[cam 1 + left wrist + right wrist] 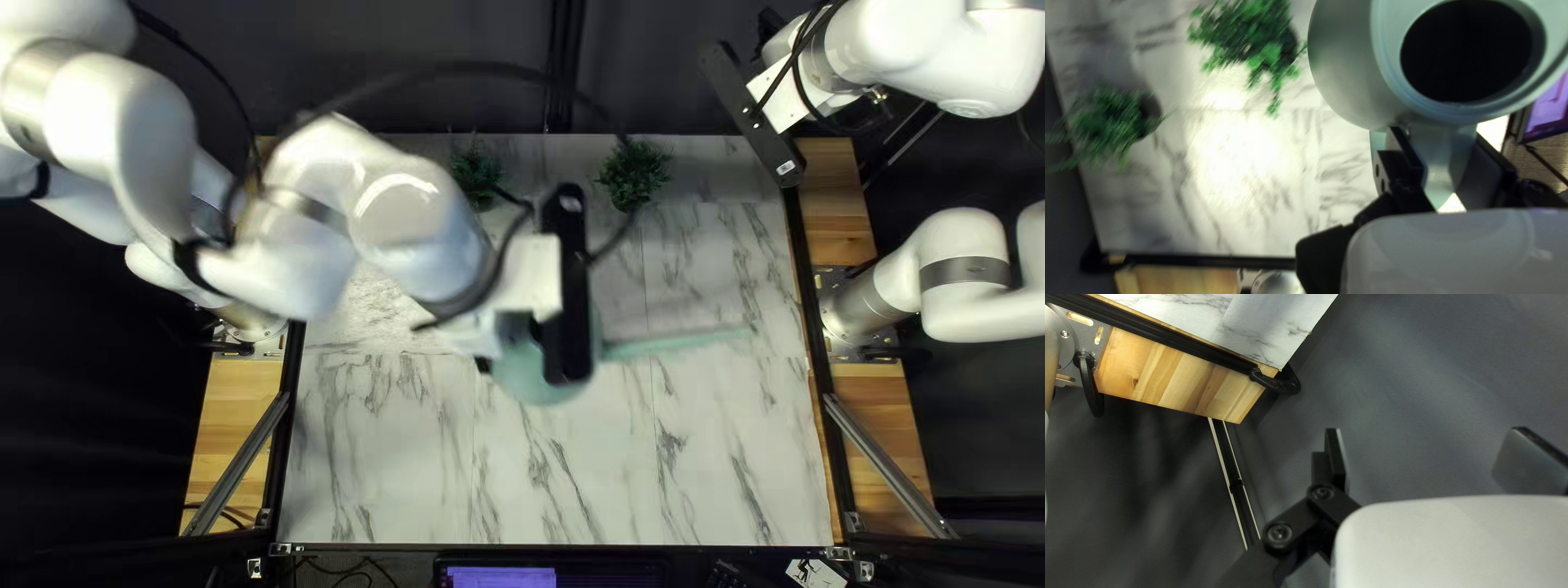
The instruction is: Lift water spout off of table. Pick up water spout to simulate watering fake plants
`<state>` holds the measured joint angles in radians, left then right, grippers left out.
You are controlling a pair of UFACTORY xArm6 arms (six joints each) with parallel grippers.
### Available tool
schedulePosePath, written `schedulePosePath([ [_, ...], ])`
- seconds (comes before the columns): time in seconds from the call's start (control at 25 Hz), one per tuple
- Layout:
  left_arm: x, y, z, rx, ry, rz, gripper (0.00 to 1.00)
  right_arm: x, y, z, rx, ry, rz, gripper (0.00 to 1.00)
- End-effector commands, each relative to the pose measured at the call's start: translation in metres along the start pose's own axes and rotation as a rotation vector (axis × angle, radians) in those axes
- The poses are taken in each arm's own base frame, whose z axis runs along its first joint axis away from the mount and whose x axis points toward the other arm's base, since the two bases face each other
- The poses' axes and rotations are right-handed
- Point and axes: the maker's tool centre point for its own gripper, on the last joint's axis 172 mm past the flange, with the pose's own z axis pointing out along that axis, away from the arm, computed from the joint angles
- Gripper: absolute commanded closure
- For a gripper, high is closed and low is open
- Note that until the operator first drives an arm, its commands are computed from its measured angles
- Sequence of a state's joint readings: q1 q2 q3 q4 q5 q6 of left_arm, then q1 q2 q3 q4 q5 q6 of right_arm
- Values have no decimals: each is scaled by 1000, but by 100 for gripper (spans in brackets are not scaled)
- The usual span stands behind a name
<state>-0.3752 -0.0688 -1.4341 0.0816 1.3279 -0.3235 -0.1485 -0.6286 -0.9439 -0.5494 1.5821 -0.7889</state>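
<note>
The pale green, smooth, rounded watering can [536, 386] is hanging above the white marble-patterned table [435, 468], near its middle, and its long, slim, pale green spout [680, 343] is pointing toward the right of the top left view. In the left wrist view its round, dark mouth [1467, 49] is facing the camera, just ahead of the fingers. The left gripper [1437, 146] is doing the work here, clamping the can's pale green handle [1445, 158] from both sides.

Two bushy green fake plants [634, 174] [475, 174] are waiting by the table's far edge, and the spout's tip isn't reaching over either one. Out past the table, the right gripper [1426, 452] is sitting this one out, its black fingers standing wide apart with nothing between them.

So the lift is looking done, and the mock watering is coming up. The next move is calling for bringing the spout round toward a plant, then tipping it down gently, with the handle staying firmly pinched so the can isn't twisting.
</note>
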Motion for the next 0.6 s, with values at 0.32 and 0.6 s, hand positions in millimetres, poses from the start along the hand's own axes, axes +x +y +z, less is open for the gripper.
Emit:
schedulePosePath([
  [0.32,79,52,85,-139,29,262,100,0,0,0,0,0,0,0],
  [0.6,83,39,122,-176,34,325,100,0,0,0,0,0,0,0],
])
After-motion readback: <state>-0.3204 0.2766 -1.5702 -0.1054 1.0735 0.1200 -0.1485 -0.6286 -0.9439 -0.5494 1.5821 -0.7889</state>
